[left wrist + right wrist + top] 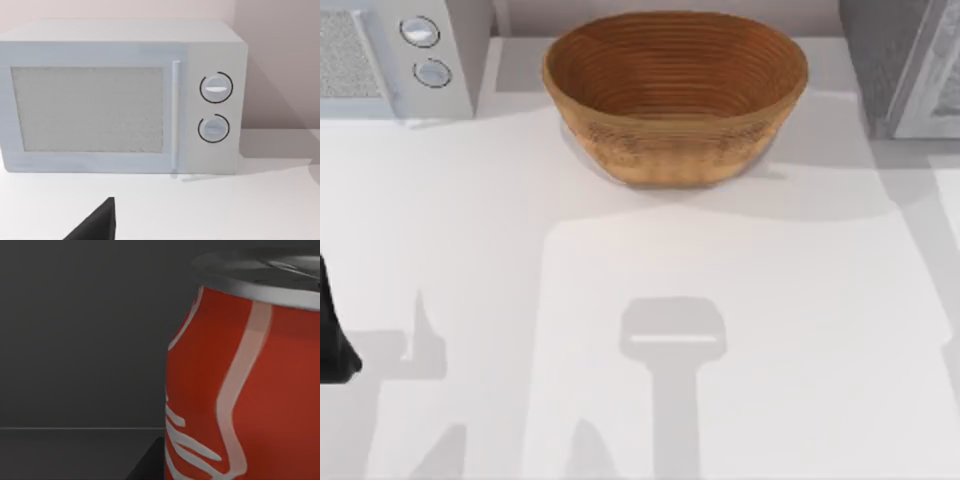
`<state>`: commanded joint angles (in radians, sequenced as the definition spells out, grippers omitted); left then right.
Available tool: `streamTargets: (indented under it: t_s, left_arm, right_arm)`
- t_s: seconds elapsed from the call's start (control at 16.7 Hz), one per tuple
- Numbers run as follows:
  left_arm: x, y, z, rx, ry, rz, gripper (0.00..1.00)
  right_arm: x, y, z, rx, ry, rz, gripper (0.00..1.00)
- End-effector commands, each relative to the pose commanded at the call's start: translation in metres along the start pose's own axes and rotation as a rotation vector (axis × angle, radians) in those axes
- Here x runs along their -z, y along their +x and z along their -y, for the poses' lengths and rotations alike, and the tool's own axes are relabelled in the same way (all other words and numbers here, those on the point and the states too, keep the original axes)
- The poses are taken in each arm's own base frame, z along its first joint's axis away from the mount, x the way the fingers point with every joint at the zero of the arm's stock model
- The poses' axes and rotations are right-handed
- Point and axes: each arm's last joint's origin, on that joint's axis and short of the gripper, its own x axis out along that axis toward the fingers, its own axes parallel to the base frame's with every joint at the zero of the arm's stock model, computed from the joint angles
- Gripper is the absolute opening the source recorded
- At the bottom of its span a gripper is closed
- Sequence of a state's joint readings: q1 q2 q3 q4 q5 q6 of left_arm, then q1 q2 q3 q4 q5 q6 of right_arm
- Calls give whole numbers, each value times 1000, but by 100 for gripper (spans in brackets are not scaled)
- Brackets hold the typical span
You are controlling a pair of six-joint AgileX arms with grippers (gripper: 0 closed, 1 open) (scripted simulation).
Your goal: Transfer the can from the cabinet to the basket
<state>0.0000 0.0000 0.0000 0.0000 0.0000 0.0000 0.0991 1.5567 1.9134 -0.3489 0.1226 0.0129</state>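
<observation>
Item one, nearest the lens in the right wrist view: the can, red with white script and a silver top, standing upright and looming very close. Dark grey walls of the cabinet are enclosing it, and a floor seam is running behind it. A dark finger of the right gripper is showing beside the can's lower edge; whether the jaws are closed on the can or merely beside it cannot be told.

Item two, top view: the basket, a wide oval brown wicker bowl with ribbed coils, sitting at the back middle of the white table, with nothing lying inside it.

Item three: the cabinet, dark grey and speckled with a pale framed door, occupying the back right corner.

Item four: a white appliance with two round knobs, standing in the back left corner; the left wrist view is facing its door and knobs squarely.

Item five: the left arm, waiting at the table's left edge. A dark fingertip of the left gripper is pointing toward the appliance, well apart from it; how far its jaws are spread cannot be told.
</observation>
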Motion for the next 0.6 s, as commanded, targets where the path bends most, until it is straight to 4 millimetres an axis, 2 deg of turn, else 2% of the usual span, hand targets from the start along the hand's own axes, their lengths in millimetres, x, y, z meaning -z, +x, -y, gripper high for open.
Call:
streamTargets:
  t_s: [0.18, 0.3, 0.42, 0.6]
  left_arm:
    - [0, 0, 0, 0, 0, 0, 100]
    - [0, 0, 0, 0, 0, 0, 100]
    - [0, 0, 0, 0, 0, 0, 100]
    - [0, 0, 0, 0, 0, 0, 100]
  right_arm:
    - [-1, -1, 0, -1, 1, 1, 0]
    - [-11, -17, -3, 0, 2, 10, 0]
    - [-25, -45, -7, -2, 3, 12, 0]
    - [-45, -103, -8, -2, -1, -12, 0]
